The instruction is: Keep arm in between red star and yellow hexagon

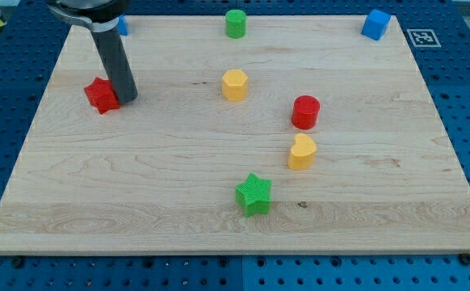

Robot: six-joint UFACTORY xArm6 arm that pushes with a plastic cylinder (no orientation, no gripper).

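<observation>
No gripper on this arm, just a dark rod, so no open or closed state to tell; my tip (127, 98) sits on the tabletop (138, 186) just to the view's right of the red star (101, 95), touching or nearly touching it, can't tell which. Yellow hexagon (234, 84) lies well to the view's right of my tip, slightly toward the view's top, bare wood between them. Red star is near the tabletop's left edge. Green cylinder (235, 23) sits at the top edge, up and right of my tip. Blue block (375, 24) in the far top-right corner; another blue block (122, 25) peeks out behind the rod at the top edge, shape unclear. Red cylinder (305, 111) and yellow heart (302, 152) far right of my tip, close together. Green star (254, 194) down and right, near the bottom edge. Wide bare wood below my tip toward the view's bottom left.
</observation>
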